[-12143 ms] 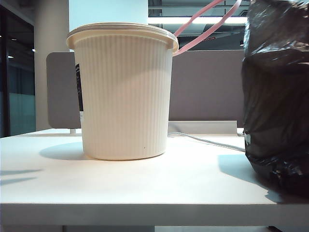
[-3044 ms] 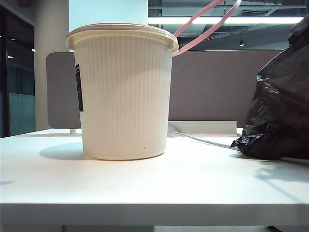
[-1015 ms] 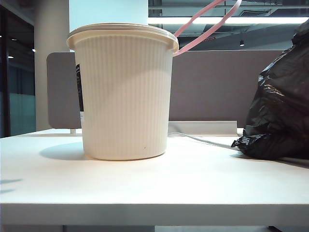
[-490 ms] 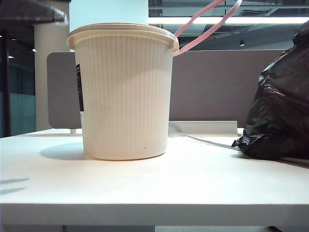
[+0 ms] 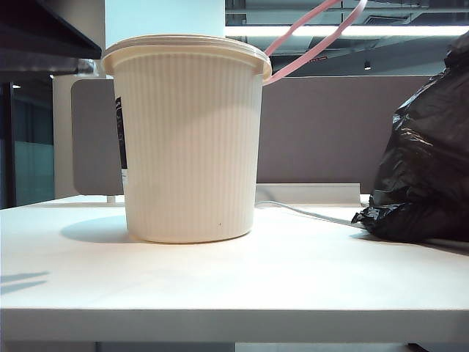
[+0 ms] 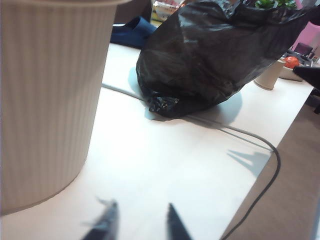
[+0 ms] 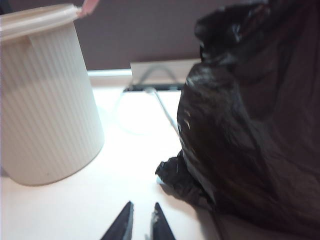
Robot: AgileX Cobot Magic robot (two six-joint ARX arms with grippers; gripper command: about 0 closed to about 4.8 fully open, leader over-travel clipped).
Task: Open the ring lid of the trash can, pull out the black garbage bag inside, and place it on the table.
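The cream ribbed trash can stands on the white table. Its pink ring lid is swung up behind the rim. The black garbage bag lies slumped on the table to the right of the can. In the left wrist view, my left gripper hovers open and empty over bare table, with the can beside it and the bag further off. My right gripper is well above the table in front of can and bag. Its jaws are nearly together with nothing between them.
A grey cable runs across the table behind the can toward the bag. A grey-brown partition closes off the back. A dark part of an arm juts in at the top left. A paper cup stands past the bag.
A dark arm part has come into the exterior view at the top left and grown larger. The shadow at the table's left edge has shifted. Can and lid have stayed put; the bag has moved back and slumped.
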